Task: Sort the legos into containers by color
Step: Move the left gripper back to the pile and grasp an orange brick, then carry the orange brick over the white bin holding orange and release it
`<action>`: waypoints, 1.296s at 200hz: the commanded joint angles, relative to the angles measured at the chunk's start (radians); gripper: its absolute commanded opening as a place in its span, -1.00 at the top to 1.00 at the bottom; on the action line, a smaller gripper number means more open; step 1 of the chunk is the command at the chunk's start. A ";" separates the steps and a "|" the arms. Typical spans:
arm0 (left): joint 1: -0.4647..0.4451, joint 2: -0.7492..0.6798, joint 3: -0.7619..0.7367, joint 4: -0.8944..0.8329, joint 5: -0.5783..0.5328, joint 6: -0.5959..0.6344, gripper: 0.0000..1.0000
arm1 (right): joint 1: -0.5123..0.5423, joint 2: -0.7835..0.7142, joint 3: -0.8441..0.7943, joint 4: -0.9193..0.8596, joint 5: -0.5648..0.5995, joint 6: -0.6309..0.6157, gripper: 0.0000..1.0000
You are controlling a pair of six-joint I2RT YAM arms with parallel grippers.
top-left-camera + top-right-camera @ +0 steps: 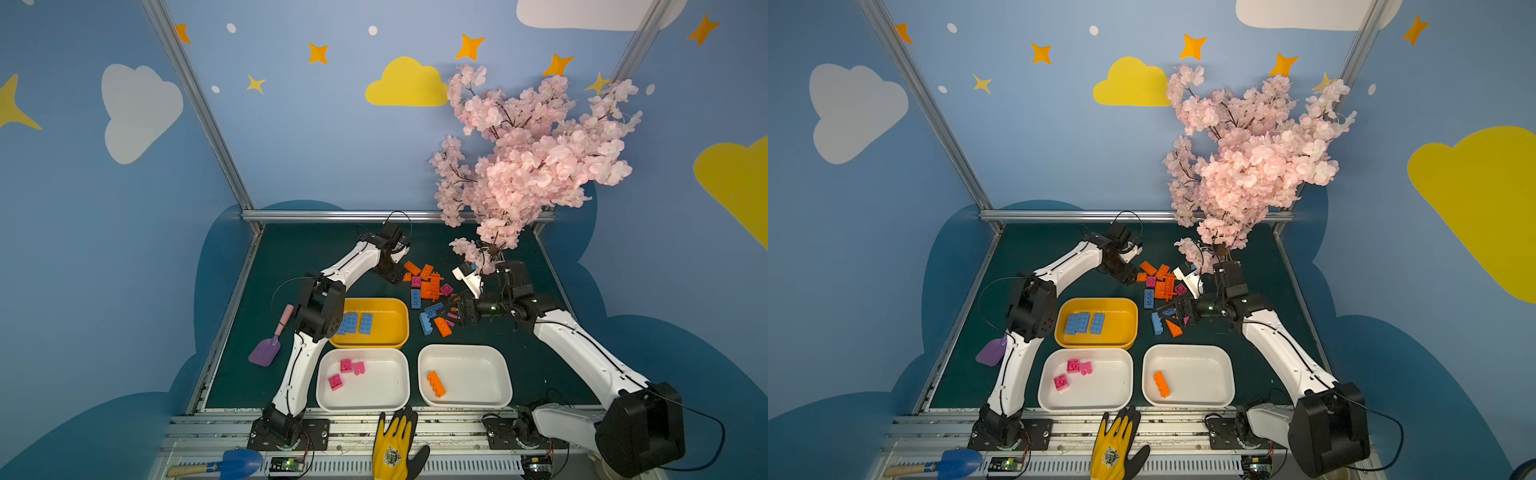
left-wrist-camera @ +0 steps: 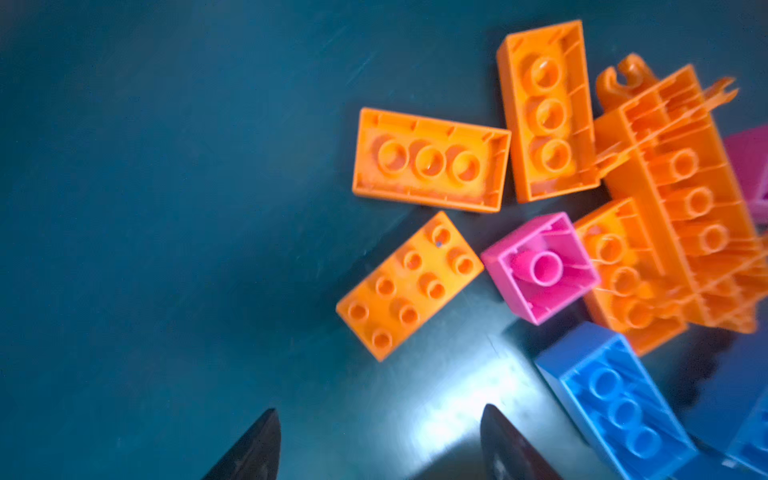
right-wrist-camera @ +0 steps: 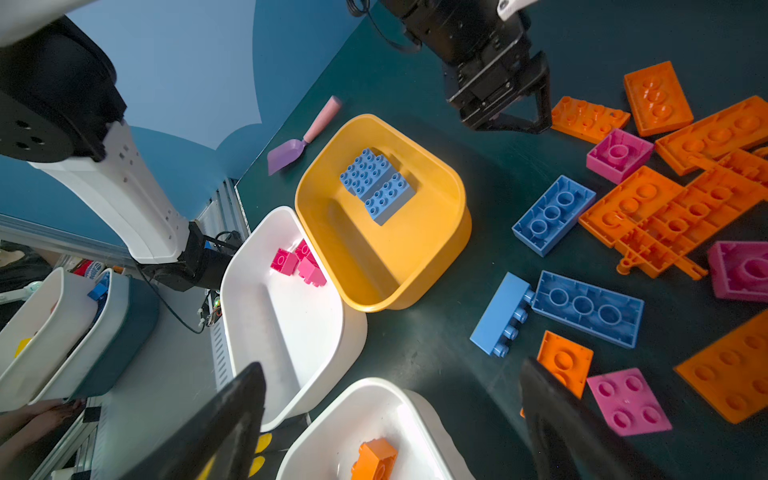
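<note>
The loose legos (image 1: 428, 286) lie in a heap of orange, pink and blue on the dark green mat behind the containers. The yellow tray (image 1: 388, 324) holds blue bricks (image 1: 357, 323). Pink bricks (image 1: 346, 365) are in the left white tray (image 1: 374, 386), and one orange brick (image 1: 436, 384) lies in the right white tray (image 1: 478, 374). My left gripper (image 1: 397, 276) (image 2: 379, 409) is open and empty at the heap's left edge, just short of an orange studded brick (image 2: 409, 286). My right gripper (image 1: 451, 311) (image 3: 390, 365) stands open over the heap's near right side, nothing between its fingers.
A purple toy shovel (image 1: 270, 343) lies left of the yellow tray. A pink blossom tree (image 1: 528, 153) overhangs the back right corner above the right arm. A yellow glove (image 1: 395, 444) and a blue trowel (image 1: 224, 463) rest on the front rail.
</note>
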 commanded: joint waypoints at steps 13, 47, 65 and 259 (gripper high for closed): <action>0.025 0.045 0.074 0.026 0.077 0.224 -0.50 | -0.009 -0.026 0.023 -0.046 -0.027 -0.028 -0.87; 0.027 0.108 0.124 0.037 0.128 0.302 -0.49 | -0.010 -0.028 0.013 -0.049 -0.034 -0.027 -0.87; 0.026 0.126 0.126 0.064 0.131 0.336 -0.48 | -0.010 -0.027 0.018 -0.056 -0.033 -0.026 -0.87; 0.003 0.020 0.148 -0.040 0.212 0.336 0.35 | -0.014 -0.019 0.053 -0.107 0.006 -0.047 -0.87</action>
